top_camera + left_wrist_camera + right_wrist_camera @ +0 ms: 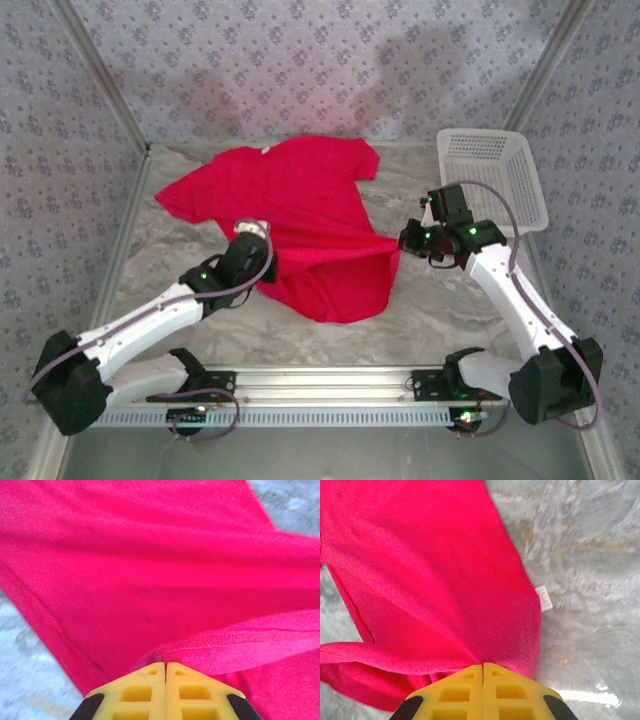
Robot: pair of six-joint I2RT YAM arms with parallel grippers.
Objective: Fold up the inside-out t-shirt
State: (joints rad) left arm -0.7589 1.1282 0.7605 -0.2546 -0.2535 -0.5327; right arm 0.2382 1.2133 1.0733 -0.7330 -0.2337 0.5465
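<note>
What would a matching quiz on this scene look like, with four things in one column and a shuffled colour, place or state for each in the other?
Column one:
1. t-shirt
2. basket
3. left gripper
4. tag

Column two:
a. white, at the far right of the table
b. shut on a stitched hem
c. red, spread out on the marbled surface
d. small and white, sticking out at the shirt's side edge

Pairs: 1-c, 2-a, 3-b, 4-d
</note>
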